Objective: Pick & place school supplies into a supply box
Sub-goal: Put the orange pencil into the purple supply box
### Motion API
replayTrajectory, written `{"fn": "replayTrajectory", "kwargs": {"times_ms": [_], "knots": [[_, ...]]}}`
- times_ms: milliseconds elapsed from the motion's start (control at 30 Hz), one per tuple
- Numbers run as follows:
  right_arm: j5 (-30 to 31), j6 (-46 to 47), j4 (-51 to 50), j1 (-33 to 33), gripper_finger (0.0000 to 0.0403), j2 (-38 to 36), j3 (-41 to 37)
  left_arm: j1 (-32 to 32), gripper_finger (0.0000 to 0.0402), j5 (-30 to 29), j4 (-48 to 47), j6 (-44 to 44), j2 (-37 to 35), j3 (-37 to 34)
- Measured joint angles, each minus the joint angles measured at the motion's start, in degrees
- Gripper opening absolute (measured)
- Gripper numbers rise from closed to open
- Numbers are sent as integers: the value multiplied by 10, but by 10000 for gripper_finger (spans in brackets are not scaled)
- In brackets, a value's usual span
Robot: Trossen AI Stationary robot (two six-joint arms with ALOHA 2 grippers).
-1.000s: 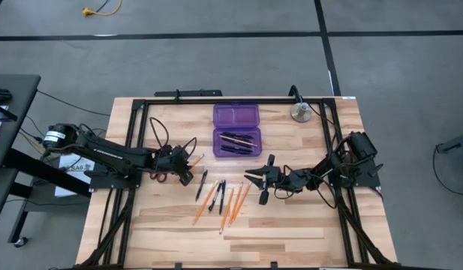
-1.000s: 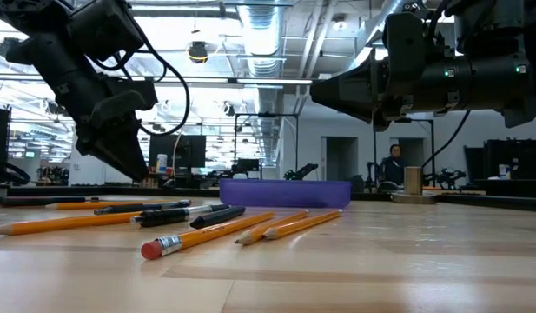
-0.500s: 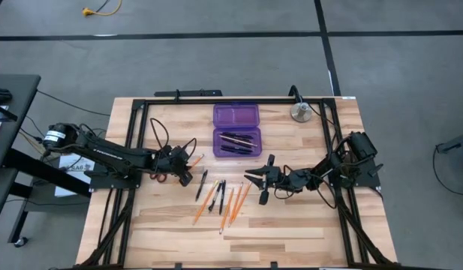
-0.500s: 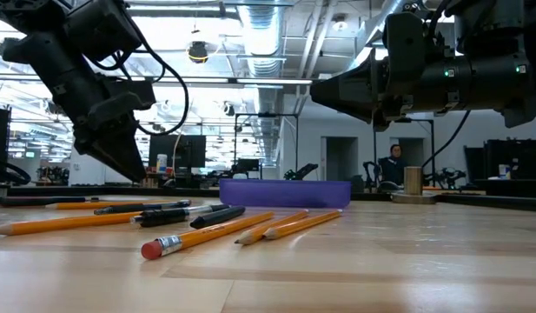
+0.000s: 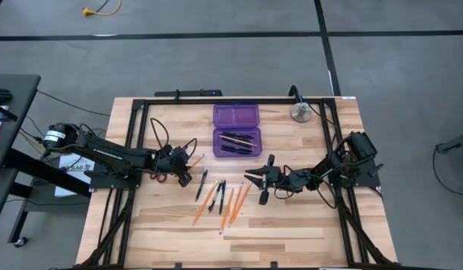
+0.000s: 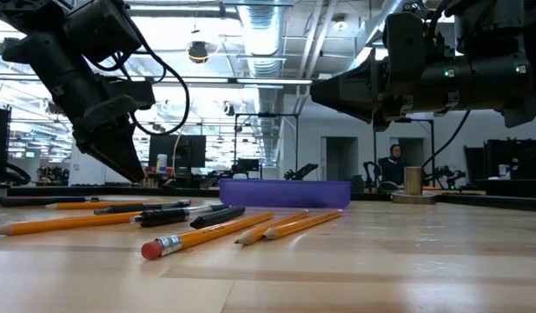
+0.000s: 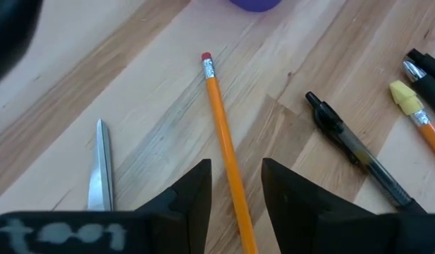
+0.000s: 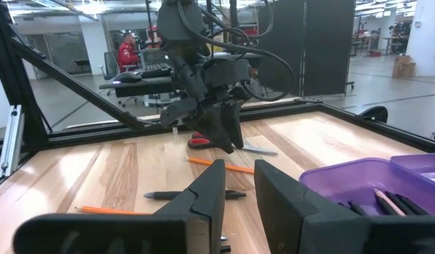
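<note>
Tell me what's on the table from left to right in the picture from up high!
Left gripper, black pen, bunch of orange pencils, right gripper, round silver thing. The purple box sits farther back, above the pencils.

Scissors (image 8: 203, 142) mostly hidden behind the left claw (image 8: 224, 130); supply box (image 8: 358, 185) cut off.

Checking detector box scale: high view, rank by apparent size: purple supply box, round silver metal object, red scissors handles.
1. purple supply box, open, both halves showing
2. round silver metal object
3. red scissors handles, partly hidden under the left arm, so the ranking is unsure
</note>
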Motion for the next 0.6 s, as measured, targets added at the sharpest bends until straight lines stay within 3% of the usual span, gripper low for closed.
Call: {"fn": "replayTrajectory", "kwargs": {"times_ms": [333, 600], "knots": [[0, 0, 0, 0, 72, 0, 0, 0, 113, -9, 0, 1, 3, 0], [0, 0, 0, 0, 72, 0, 2, 4, 113, -34, 30, -1, 104, 0]]}}
